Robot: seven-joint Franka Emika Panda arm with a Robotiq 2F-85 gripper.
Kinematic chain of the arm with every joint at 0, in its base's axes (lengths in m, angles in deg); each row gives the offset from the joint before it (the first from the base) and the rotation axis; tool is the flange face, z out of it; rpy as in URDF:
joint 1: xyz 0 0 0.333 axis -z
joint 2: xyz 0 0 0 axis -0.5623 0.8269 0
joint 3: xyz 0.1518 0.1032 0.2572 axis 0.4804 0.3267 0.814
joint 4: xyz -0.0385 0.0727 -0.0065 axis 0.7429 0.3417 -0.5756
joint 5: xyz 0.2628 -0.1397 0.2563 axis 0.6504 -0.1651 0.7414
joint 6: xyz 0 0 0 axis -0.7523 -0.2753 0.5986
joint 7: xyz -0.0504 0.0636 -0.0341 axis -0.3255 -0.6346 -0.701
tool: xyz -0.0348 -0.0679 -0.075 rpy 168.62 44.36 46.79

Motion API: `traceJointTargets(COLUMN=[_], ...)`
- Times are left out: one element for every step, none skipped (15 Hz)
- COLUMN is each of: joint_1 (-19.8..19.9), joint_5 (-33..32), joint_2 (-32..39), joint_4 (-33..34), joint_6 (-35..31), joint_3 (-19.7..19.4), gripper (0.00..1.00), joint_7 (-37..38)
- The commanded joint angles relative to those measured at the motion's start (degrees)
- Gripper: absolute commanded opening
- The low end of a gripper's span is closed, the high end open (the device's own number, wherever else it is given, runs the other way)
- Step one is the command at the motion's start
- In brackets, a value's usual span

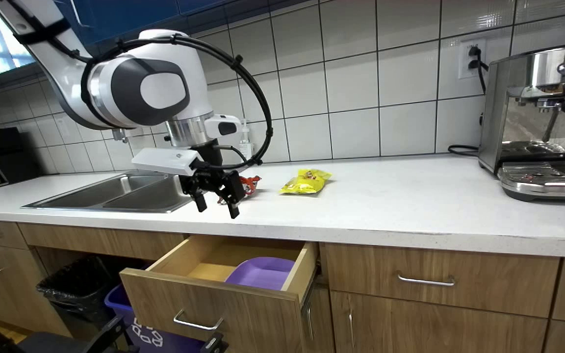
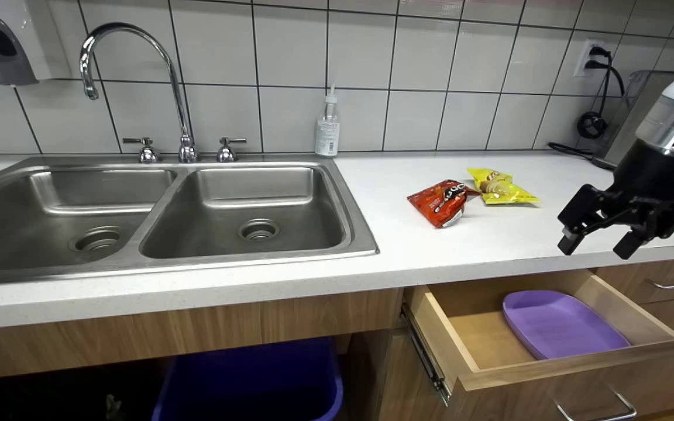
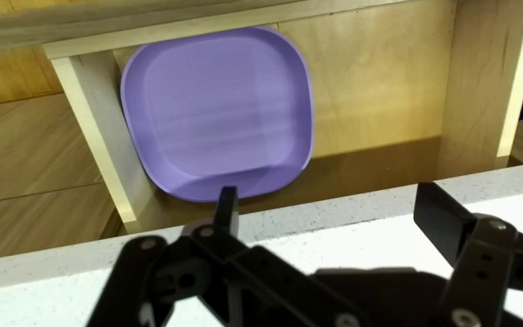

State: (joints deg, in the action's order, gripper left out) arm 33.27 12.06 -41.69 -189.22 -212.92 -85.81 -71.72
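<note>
A wide, empty gripper (image 2: 595, 251) is hovering by the worktop's front edge (image 2: 395, 277), apparently for positioning; reaching the purple dish (image 3: 216, 109) is likely requiring descent.

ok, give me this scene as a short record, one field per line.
End effector: open, holding nothing; in the wrist view, over the front edge of the counter
Drawer: pulled open
Purple tray: lying in the drawer
Red bag: on the counter
Yellow bag: on the counter, apart from the red bag
Sink: metal, two basins
</note>
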Motion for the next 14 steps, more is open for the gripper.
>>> traceJointTargets(joint_1=[-0.64, -0.78, -0.99, -1.16, -1.25, -1.34, -1.33, -1.41, -1.35, -1.40, -1.36, -1.35, -1.29, -1.10], joint_5=[1.63, 1.49, 1.47, 1.44, 1.29, 1.20, 0.86, 0.84, 0.51, 0.71, 0.63, 0.79, 0.92, 0.46], joint_2=[-2.37, -2.23, -1.70, -1.23, -0.57, -0.10, 0.63, 1.23, 2.21, 2.78, 3.50, 4.24, 5.00, 5.78], joint_4=[0.95, 1.37, 2.26, 3.00, 4.08, 4.95, 6.08, 7.11, 8.43, 9.50, 10.64, 11.74, 13.10, 14.29], joint_6=[2.78, 2.84, 2.93, 2.96, 3.02, 2.94, 2.94, 2.85, 2.76, 3.15, 3.33, 3.70, 4.49, 5.00], joint_3=[0.24, 0.27, 0.32, 0.37, 0.45, 0.51, 0.62, 0.68, 0.75, 0.78, 0.83, 0.85, 0.87, 0.96], gripper=[1.00, 1.00, 1.00, 1.00, 1.00, 1.00, 1.00, 1.00, 1.00, 1.00, 1.00, 1.00, 1.00, 1.00], joint_7=[-1.94, -1.81, -1.70, -1.59, -1.36, -1.26, -0.97, -1.00, -1.06, -1.28, -1.60, -2.10, -2.76, -3.06])
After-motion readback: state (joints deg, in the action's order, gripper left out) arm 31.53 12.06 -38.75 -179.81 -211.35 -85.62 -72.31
